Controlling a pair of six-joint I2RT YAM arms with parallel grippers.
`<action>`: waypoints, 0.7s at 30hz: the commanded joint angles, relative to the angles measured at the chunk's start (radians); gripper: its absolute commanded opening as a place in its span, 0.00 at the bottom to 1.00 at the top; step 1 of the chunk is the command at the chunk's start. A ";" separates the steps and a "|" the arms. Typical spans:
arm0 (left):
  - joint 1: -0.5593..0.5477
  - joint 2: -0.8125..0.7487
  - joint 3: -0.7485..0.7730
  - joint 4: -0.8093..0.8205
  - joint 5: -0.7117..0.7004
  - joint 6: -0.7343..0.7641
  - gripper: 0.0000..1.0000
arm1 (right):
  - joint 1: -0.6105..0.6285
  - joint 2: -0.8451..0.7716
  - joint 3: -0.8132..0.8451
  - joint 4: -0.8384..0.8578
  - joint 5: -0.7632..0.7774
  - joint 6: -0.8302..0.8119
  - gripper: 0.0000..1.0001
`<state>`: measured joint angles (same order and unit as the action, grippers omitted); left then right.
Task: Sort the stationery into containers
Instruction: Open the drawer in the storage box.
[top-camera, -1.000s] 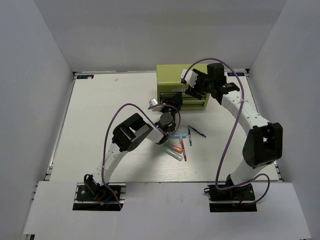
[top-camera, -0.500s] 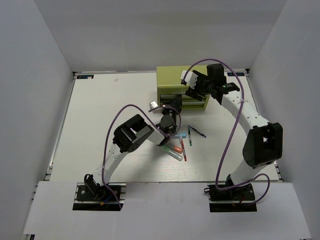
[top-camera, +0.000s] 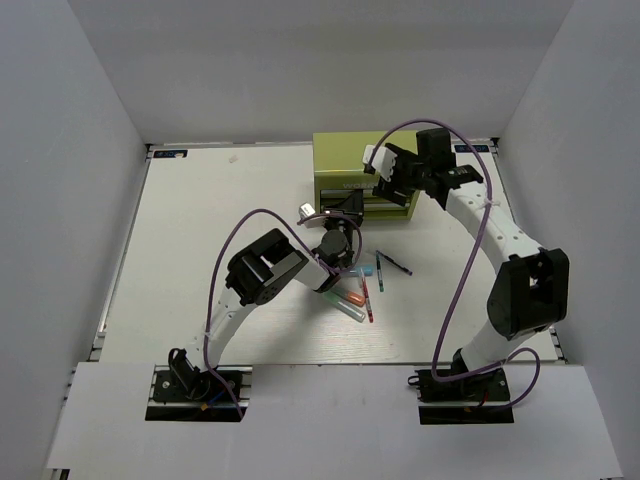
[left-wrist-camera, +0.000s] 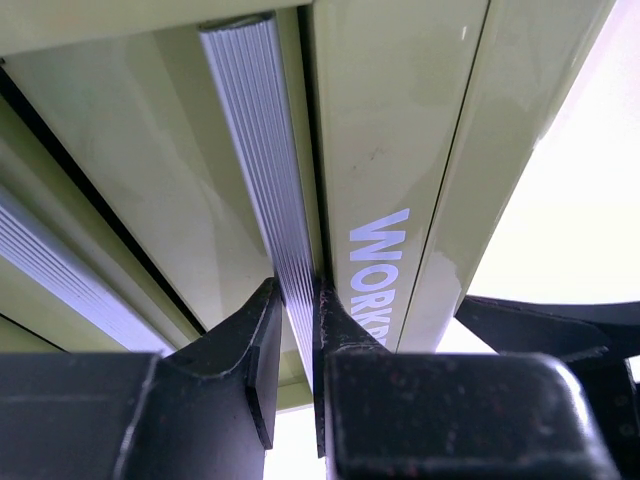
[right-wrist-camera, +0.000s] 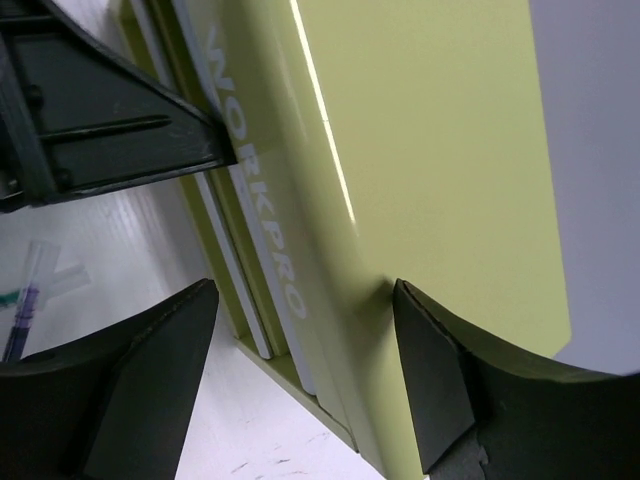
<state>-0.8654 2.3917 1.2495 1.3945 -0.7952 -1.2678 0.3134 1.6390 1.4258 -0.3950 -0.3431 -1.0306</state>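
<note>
The yellow-green metal chest (top-camera: 352, 150) stands at the back of the table, lettering on its front. My left gripper (top-camera: 347, 209) is at the chest's front and is shut on a ribbed silver drawer handle (left-wrist-camera: 262, 150), one finger (left-wrist-camera: 262, 345) on each side of it. My right gripper (top-camera: 386, 176) is open over the chest's right front top edge (right-wrist-camera: 430, 150), holding nothing. Several pens and highlighters (top-camera: 364, 284) lie on the table in front of the chest: orange (top-camera: 350, 297), light blue (top-camera: 366, 271), a thin dark pen (top-camera: 394, 263).
White walls enclose the white table (top-camera: 200, 250) on three sides. The left arm's elbow (top-camera: 265, 262) hangs over the table just left of the pens. The left gripper's body (right-wrist-camera: 90, 130) shows in the right wrist view beside the chest front.
My left gripper has moved a little up to the chest's front and stays there. My right gripper has shifted slightly right over the chest. The pens have not moved.
</note>
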 joint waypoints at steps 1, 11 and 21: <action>0.043 -0.035 -0.007 0.413 -0.093 0.024 0.00 | -0.005 -0.053 -0.001 -0.119 -0.099 -0.057 0.77; 0.034 -0.045 -0.036 0.413 -0.084 0.024 0.00 | -0.004 -0.113 -0.025 -0.079 -0.146 -0.120 0.84; 0.025 -0.075 -0.084 0.413 -0.075 0.024 0.00 | 0.001 -0.024 0.036 -0.044 -0.062 -0.115 0.84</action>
<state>-0.8631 2.3749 1.2163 1.3922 -0.7727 -1.2758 0.3099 1.5879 1.4120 -0.4694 -0.4278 -1.1435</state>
